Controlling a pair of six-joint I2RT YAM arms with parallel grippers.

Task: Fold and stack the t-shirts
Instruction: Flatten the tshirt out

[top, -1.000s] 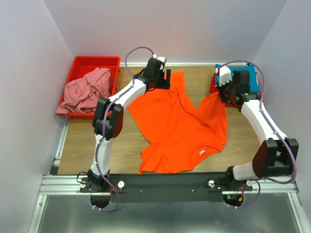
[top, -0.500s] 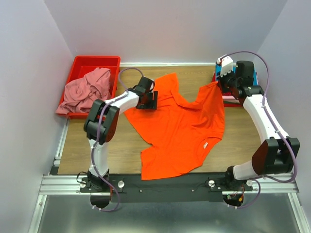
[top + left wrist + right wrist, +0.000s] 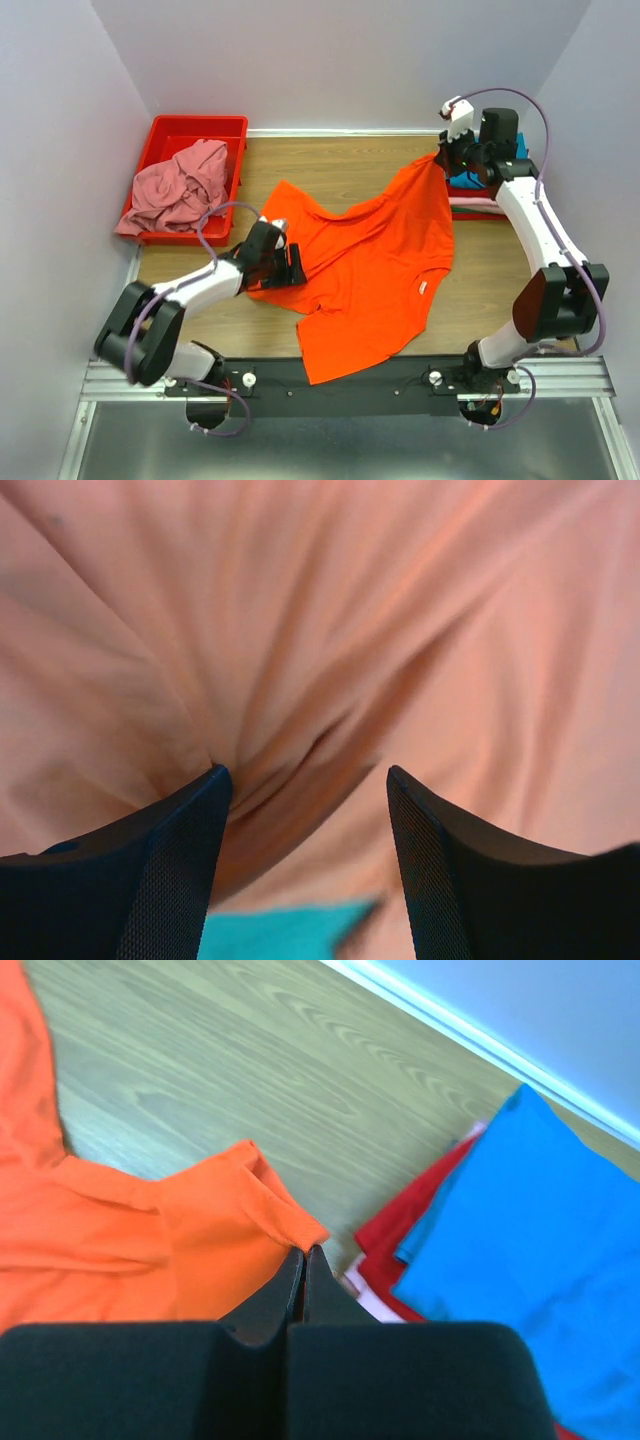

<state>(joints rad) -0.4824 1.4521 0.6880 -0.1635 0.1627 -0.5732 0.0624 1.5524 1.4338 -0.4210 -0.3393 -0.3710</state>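
Orange t-shirt point(image 3: 370, 255): now drawn out on a diagonal, from near left to far right.
Left gripper point(image 3: 283, 262) has come down from the far hem to the shirt's near-left edge. Only its wrist view shows the jaws well apart, a cloth ridge bunched between them, nothing pinched. Right gripper point(image 3: 304, 1253) has lifted farther back, clamped tight on a hem corner. Its wrist view shows the folded stack point(image 3: 520, 1210) of teal, red and pale pink just beside. Judged: still spreading, fold not begun.

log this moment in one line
left tool: open over orange t-shirt | right tool: shut on orange t-shirt | fold: not done
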